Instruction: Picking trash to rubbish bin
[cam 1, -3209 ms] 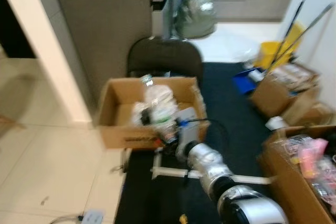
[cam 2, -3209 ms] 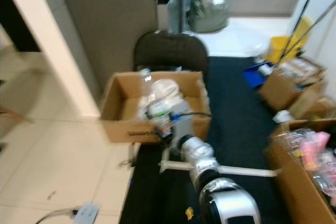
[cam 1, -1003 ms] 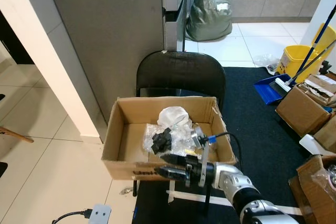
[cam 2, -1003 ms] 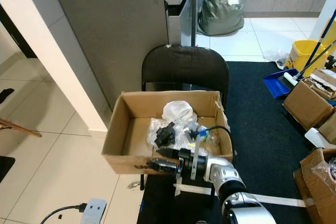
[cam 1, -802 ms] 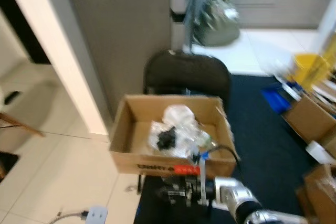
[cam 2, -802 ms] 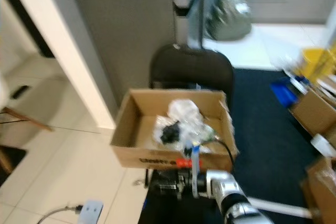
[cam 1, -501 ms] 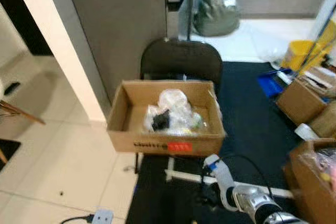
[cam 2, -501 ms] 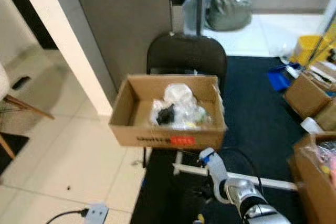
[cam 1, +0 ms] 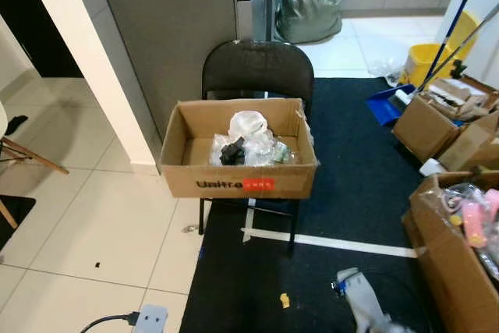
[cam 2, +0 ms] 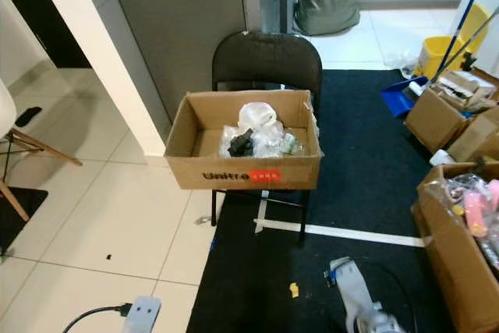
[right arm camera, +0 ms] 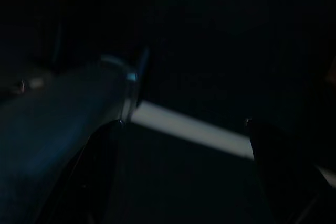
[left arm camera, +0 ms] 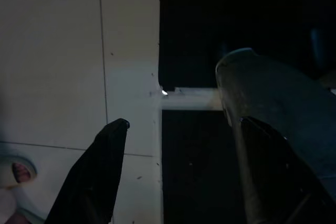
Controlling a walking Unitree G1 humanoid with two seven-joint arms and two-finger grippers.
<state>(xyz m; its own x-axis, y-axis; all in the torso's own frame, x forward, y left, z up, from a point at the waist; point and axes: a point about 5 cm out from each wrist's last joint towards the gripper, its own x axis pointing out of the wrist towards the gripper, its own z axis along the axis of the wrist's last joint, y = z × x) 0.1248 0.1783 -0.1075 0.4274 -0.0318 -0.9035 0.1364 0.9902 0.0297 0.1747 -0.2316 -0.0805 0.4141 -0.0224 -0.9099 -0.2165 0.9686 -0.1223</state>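
Note:
A cardboard box serves as the bin on a black folding chair. It holds white plastic bags and a black item. A small yellow scrap lies on the black carpet in front of the chair. My right arm's wrist hangs low at the bottom of the eye views, well short of the box. In the dark right wrist view my right gripper is open over the carpet, with nothing between its fingers. My left gripper hangs open and empty over the edge between tile and carpet.
A white tape line crosses the carpet. Cardboard boxes stand at the right, and one with pink items is close by. A green rubbish bag, a yellow bucket and a blue dustpan stand behind. A power strip lies on the tiles.
The camera has pulled back from the box, which now looks smaller and farther. My right arm has dropped from the box's front to the bottom of the view.

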